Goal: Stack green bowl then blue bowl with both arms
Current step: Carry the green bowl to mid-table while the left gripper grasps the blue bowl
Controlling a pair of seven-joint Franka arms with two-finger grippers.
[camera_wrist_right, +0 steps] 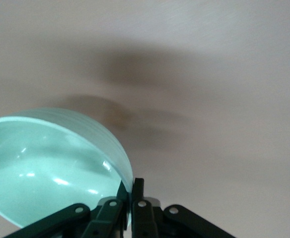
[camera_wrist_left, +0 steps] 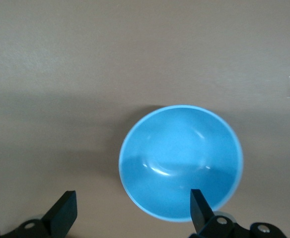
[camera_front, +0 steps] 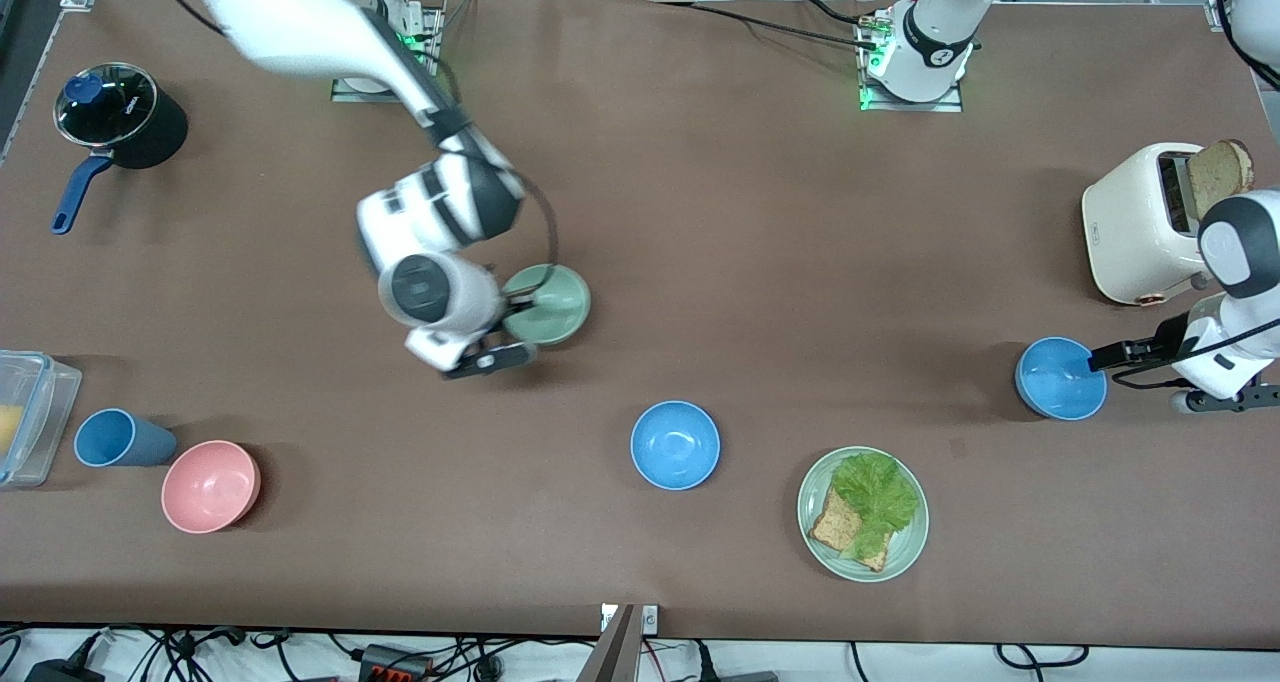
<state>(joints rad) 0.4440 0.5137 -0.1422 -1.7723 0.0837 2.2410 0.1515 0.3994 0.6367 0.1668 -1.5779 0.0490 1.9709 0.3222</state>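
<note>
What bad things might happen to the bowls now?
The right gripper pinches only the thin rim of the green bowl, and the bowl looks tilted in the right wrist view, so it might slip out or swing. The left gripper is open at the edge of a blue bowl near the toaster; closing off-centre might push or tip the bowl rather than grab it. Another blue bowl sits mid-table, so the wrong one might get stacked.

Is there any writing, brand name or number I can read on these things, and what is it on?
Nothing reads clearly.
Pot lid: a small white mark, too blurred to read.
Toaster: a tiny mark low on its side, too small to read.
Left arm's base: a dark band with a small white mark, illegible.
</note>
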